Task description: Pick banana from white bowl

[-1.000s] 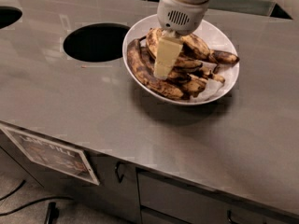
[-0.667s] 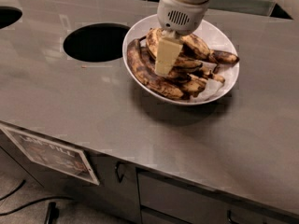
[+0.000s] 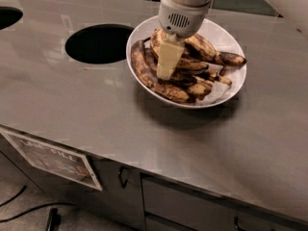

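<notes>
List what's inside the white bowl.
A pile of overripe, brown-speckled bananas fills the white bowl. The gripper sits over the pile's left side, covering the bananas beneath it. The bowl's bottom is hidden too.

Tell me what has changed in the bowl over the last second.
Nothing has visibly changed. The gripper stays lowered into the pile of overripe bananas in the white bowl, and the bananas and bowl lie where they were on the steel counter.

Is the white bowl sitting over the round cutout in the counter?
No: the white bowl rests on solid counter beside the round cutout, with the gripper down among the bananas in it.
</notes>
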Controlling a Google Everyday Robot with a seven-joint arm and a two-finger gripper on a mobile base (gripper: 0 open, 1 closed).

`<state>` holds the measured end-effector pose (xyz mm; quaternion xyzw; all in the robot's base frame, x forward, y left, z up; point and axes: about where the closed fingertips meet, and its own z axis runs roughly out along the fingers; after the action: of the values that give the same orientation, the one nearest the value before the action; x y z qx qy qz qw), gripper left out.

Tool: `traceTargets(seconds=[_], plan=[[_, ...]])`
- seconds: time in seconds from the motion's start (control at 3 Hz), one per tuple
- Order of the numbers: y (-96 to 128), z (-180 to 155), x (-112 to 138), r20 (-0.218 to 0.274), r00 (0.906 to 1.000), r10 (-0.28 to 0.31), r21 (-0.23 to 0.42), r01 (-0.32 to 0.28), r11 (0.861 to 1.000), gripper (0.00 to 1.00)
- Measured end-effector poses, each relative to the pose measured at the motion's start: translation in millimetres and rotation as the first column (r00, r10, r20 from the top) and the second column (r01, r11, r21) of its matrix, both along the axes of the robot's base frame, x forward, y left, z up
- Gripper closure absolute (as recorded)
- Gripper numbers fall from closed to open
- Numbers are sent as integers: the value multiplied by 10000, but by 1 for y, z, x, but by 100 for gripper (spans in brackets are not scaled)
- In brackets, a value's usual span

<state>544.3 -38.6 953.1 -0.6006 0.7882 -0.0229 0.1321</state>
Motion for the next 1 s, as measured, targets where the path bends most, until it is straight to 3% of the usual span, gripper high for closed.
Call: traceTargets(seconds=[0.33, 1.0], plan=[[1, -1, 2, -14, 10000, -32, -5, 32, 10000, 47], [1, 1, 2, -11, 10000, -91, -25, 91, 10000, 90]])
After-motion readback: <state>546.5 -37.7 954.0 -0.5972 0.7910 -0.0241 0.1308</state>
